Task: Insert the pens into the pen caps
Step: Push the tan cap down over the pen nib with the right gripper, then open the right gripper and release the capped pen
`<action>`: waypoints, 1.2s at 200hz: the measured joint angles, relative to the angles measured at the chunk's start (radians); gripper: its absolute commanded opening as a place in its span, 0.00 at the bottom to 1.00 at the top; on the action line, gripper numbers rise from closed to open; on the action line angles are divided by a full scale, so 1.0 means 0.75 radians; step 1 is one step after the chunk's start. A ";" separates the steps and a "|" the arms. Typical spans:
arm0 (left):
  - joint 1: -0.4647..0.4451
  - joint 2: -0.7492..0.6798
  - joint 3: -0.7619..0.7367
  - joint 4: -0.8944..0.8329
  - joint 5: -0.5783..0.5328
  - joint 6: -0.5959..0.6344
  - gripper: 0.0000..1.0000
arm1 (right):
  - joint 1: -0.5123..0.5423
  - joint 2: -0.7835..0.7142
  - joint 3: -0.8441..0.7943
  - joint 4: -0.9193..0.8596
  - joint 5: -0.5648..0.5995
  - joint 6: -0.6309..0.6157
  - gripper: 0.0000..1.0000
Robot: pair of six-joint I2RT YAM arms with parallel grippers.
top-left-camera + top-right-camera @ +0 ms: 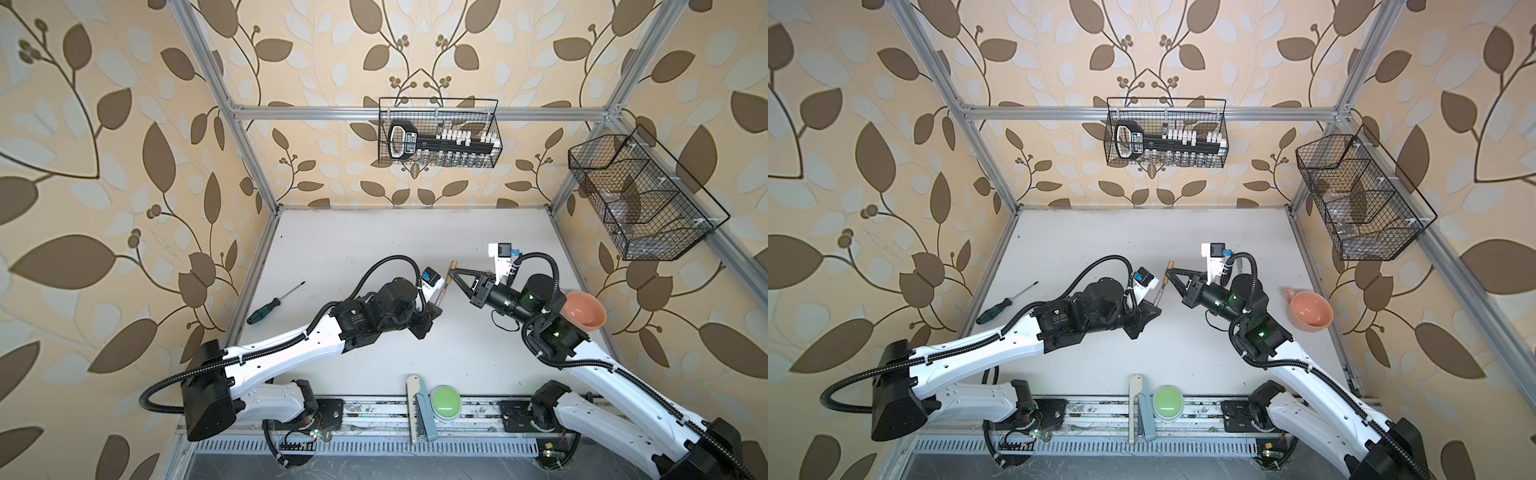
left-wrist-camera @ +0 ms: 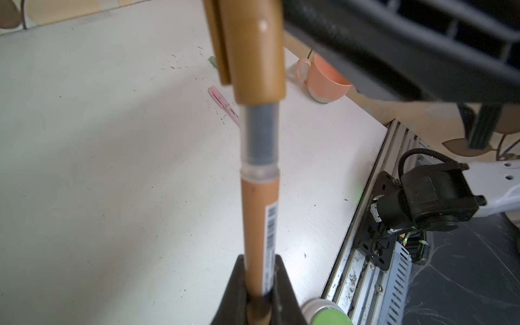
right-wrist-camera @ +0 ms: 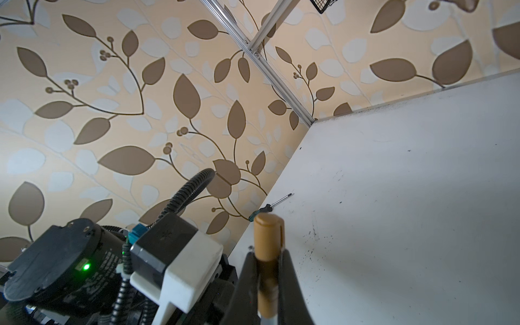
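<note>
White table bears screwdriver, cup, pink pen.

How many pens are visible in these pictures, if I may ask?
2: the brown pen in the left gripper, tip inside the brown cap; the pink pen lying on the table. A green sliver beyond may be a third.

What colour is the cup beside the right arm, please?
Salmon pink cup, clearest in a top view.

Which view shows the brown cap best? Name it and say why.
Left wrist: the brown cap is large at the top centre, partly seated on the brown pen. Right wrist shows its closed end, not the joint. In both top views it is a tiny speck.
</note>
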 measured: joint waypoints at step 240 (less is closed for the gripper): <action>-0.008 0.005 0.011 0.026 -0.040 0.014 0.00 | -0.106 -0.034 0.134 -0.260 -0.069 -0.122 0.46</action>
